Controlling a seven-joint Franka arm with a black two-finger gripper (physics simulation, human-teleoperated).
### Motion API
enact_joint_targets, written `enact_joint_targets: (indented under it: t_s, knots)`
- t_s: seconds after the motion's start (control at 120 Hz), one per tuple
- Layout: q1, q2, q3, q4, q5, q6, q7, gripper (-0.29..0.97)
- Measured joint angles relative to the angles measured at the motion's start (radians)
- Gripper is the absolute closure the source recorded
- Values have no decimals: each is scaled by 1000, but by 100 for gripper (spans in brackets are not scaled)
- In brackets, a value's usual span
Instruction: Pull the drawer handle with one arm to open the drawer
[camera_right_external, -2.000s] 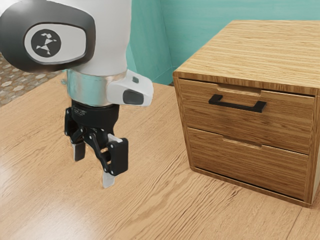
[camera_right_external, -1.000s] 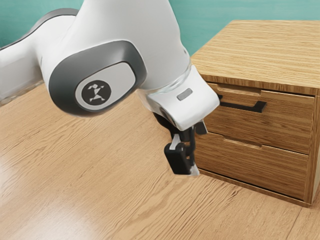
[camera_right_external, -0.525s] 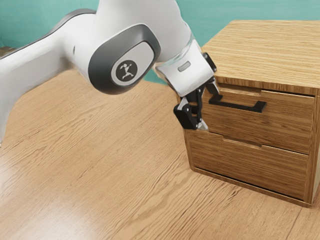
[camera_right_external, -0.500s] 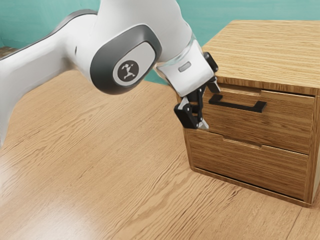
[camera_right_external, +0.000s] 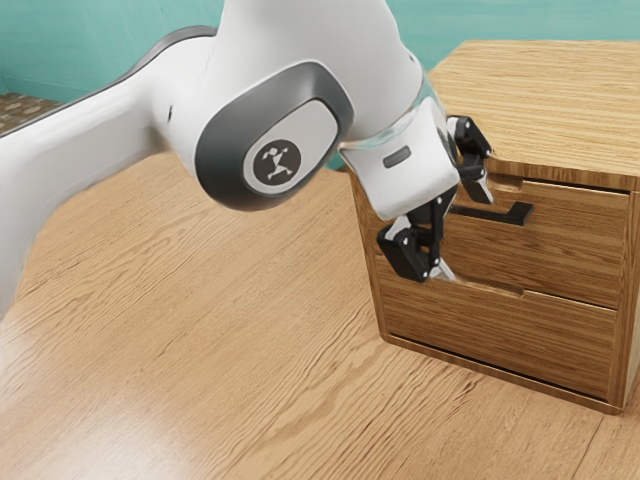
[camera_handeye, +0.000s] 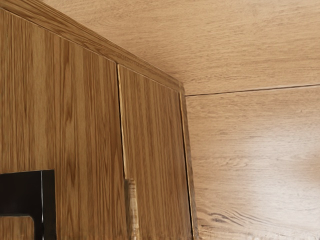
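Exterior view: I see my pincer (camera_right_external: 452, 235) spread wide, one finger high and one low, at the end of the black handle (camera_right_external: 497, 213) toward the exterior view's left. The handle's top drawer (camera_right_external: 570, 245) sits flush in the wooden cabinet (camera_right_external: 540, 95), which stands on the table (camera_right_external: 200, 350).

Arm (camera_right_external: 280, 120) enters from 9 o'clock. Gripper (camera_right_external: 450, 228) against cabinet (camera_right_external: 540, 95) front, fingers spread, covering 9 o'clock end of black handle (camera_right_external: 500, 213). Upper drawer (camera_right_external: 570, 245) and lower drawer (camera_right_external: 500, 325) flush, shut. Cabinet stands on wooden table (camera_right_external: 200, 350).
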Motion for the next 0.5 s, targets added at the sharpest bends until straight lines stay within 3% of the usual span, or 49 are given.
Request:
enact_joint_targets:
  t_s: [0.2, 0.5]
  knots:
    - [31, 1, -1, -3, -1, 1, 22, 0]
    - [0, 5, 1, -12, -1, 2, 39, 0]
